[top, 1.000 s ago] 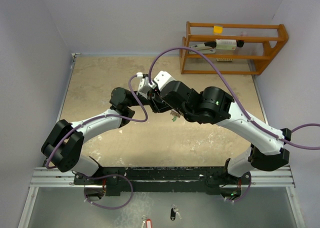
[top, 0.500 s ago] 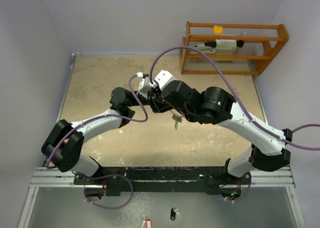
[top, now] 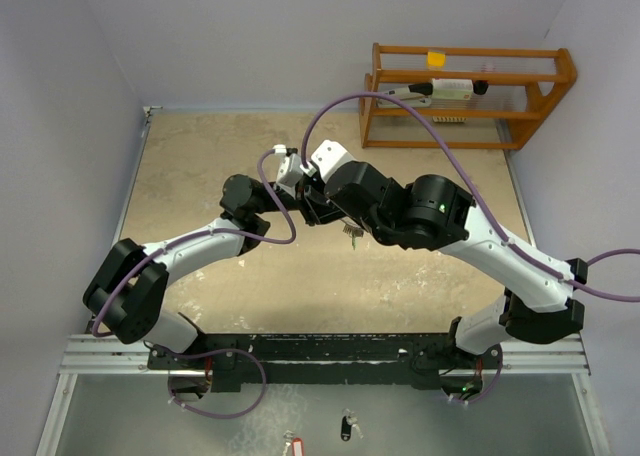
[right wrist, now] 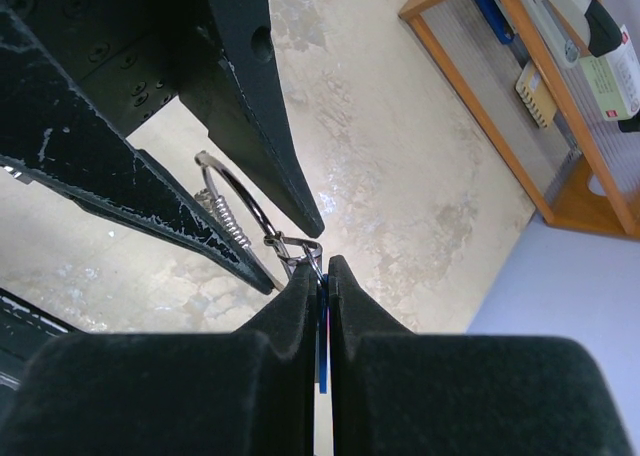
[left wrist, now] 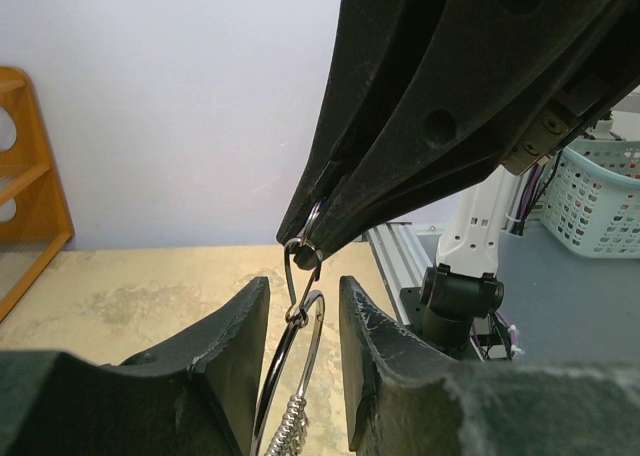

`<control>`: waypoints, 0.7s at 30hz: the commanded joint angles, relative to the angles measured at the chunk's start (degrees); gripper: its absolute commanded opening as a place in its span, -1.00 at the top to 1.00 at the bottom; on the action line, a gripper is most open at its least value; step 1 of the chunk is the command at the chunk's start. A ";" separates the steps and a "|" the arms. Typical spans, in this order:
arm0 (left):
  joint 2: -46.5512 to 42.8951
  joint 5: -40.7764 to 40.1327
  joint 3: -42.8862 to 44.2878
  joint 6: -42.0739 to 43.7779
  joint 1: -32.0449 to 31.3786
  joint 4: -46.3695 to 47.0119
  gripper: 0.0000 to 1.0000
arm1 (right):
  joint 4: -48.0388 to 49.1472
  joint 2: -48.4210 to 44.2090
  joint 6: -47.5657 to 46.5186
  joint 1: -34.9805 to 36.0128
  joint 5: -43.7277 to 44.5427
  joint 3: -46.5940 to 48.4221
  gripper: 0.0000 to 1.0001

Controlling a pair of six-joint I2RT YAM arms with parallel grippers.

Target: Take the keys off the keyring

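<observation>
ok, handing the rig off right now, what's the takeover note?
Right gripper: shut on the blue-headed key, small link ring at its tips.
Left gripper: fingers either side of the keyring; whether they clamp it is unclear.
Everything held in the air over the table.
Done: nothing off yet, the key is linked to the keyring.
Left: work it off, then whatever else hangs there.

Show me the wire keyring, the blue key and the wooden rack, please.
keyring [right wrist: 226, 219]: right wrist view, on the coiled part of the wire ring.
blue key [right wrist: 322, 348]: right wrist view, on the thin blue edge that shows.
wooden rack [top: 510, 52]: top external view, on its top rail.
</observation>
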 commanded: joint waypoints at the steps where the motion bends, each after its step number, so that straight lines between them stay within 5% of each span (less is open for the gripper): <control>1: 0.22 -0.88 0.84 -0.24 -0.43 2.46 0.43 | 1.54 -2.15 0.01 0.41 2.00 0.38 1.00; 11: 1.02 -1.07 0.60 -2.65 -0.43 6.13 0.60 | 1.43 -2.15 0.12 0.51 2.30 0.29 1.00; 21: 0.95 -1.52 0.36 -2.78 -0.43 6.43 1.00 | 1.62 -2.59 0.23 0.61 2.70 0.03 1.00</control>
